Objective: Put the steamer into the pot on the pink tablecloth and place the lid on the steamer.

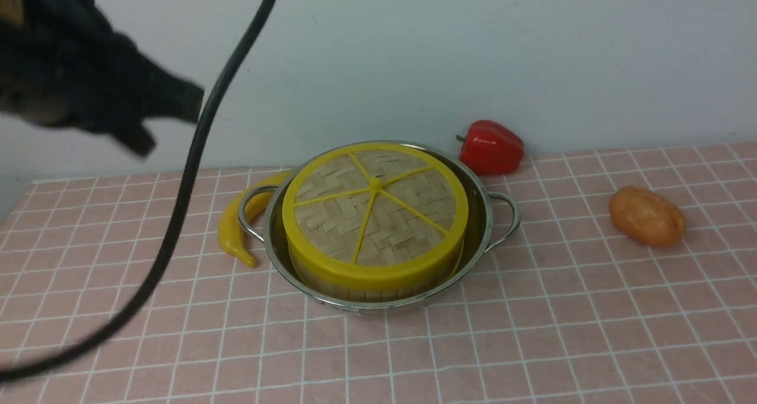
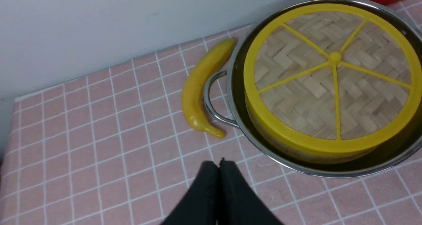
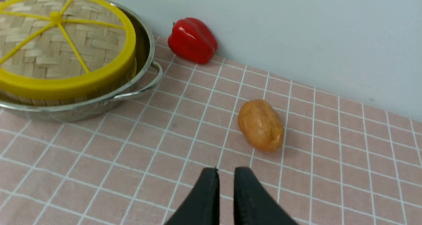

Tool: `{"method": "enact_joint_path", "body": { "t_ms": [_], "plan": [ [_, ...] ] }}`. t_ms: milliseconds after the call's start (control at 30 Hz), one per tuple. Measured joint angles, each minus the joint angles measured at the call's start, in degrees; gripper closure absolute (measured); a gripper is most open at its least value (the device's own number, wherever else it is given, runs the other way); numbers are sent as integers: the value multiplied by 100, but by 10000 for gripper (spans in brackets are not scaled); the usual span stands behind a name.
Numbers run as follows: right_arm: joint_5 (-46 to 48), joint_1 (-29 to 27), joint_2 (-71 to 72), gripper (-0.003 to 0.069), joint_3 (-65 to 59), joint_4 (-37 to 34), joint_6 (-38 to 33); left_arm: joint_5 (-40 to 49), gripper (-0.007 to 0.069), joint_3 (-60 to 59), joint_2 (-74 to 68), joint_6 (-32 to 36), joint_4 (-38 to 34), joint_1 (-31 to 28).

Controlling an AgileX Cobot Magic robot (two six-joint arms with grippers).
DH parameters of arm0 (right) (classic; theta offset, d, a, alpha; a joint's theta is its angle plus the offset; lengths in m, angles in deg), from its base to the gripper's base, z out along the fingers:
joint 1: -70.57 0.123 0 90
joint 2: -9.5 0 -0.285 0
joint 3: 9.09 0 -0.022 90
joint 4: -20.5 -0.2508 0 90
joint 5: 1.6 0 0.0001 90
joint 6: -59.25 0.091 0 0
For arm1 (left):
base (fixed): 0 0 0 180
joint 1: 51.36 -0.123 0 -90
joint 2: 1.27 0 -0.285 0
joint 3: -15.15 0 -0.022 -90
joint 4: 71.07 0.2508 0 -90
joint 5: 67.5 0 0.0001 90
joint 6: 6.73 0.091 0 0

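Front view, layout: pink tablecloth (image 1: 532, 333) covers the bench; the pot (image 1: 378, 308) stands on it mid-scene, the steamer (image 1: 366, 293) is inside the pot and the lid (image 1: 375, 206) is on the steamer. Judged: both placements look done.
Risk 1, cloth: a gripper dragging low could pull the cloth and shift the pot with it.
Risk 2, pot: the left loop handle points toward the left arm, so a sideways swing could hook it.
Risk 3, steamer: sits off-centre, with more bare pot wall showing on the right. A knock could slide it.
Risk 4, lid: rests loose as far as I can tell. A brush across the rim could tip it off.
Left gripper (image 2: 219, 165): fingers pressed together, holding nothing, over bare cloth near the pot's rim.
Right gripper (image 3: 226, 172): nearly closed, 1 narrow slit between the fingers, nothing in it, over bare cloth well apart from the pot.
Left arm (image 1: 89, 78): high and blurred at upper left. Exact pose cannot be told.
Cable (image 1: 177, 226): hangs across the view left of the pot, clear of it. Judged the likeliest thing to snag.
Banana (image 1: 233, 232): lies against the pot's left handle, in the left arm's way.
Potato-like orange piece (image 1: 646, 216): alone on the cloth, close to the right gripper.
Red pepper (image 1: 491, 146): by the wall behind the pot's right side, clear of both arms.
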Motion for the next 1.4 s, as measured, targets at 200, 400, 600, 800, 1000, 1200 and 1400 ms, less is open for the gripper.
{"method": "enact_joint_path", "body": {
  "t_ms": [200, 400, 600, 800, 1000, 1200, 1400],
  "plan": [
    [-76, 0, 207, 638, -263, -4, 6, -1642, 646, -2196, 1163, -49, -120, 0],
    [-123, 0, 218, 650, -263, -290, 236, -2020, 643, -3262, 1844, -50, -478, 0],
    [-145, 0, 218, 646, -263, -635, 288, -2082, 632, -3446, 1984, -3, -555, 0],
    [-165, 0, 218, 631, -263, -933, 295, -2109, 613, -3446, 1939, 18, -562, 0],
    [-172, 0, 218, 613, -263, -983, 295, -2166, 613, -3505, 2189, 227, -445, -196],
    [-172, 0, 218, 591, -263, -1006, 295, -3441, 602, -4618, 3661, 507, 466, -1936],
    [-178, 0, 218, 573, -263, -1006, 295, -4634, 591, -6270, 5258, 507, 761, -3205]
  ]
}}
